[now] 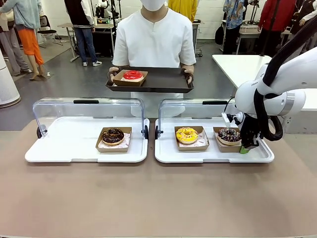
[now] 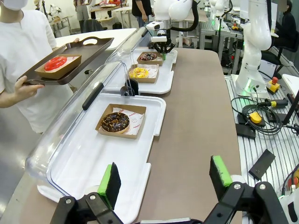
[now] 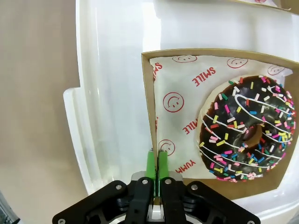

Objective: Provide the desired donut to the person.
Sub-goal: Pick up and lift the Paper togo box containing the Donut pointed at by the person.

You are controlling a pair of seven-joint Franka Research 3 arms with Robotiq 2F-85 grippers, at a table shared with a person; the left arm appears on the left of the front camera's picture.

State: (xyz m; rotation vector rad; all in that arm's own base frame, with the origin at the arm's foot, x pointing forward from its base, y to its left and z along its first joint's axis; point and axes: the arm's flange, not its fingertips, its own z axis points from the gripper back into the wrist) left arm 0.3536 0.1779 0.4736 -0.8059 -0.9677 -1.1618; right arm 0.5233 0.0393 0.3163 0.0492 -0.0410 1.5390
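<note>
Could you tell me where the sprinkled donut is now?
Front view: the sprinkled donut sits rightmost on the right white tray, beside the yellow donut, its box pinched by the right pincer.

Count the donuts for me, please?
4. Red donut on the dark tray the person holds; chocolate donut on the left white tray; yellow donut and sprinkled donut on the right white tray. None seems hidden.

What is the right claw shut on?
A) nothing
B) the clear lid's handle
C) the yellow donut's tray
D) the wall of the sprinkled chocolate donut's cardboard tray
D: the right claw is pinched shut on the side wall of the cardboard tray that holds the sprinkled chocolate donut.
</note>
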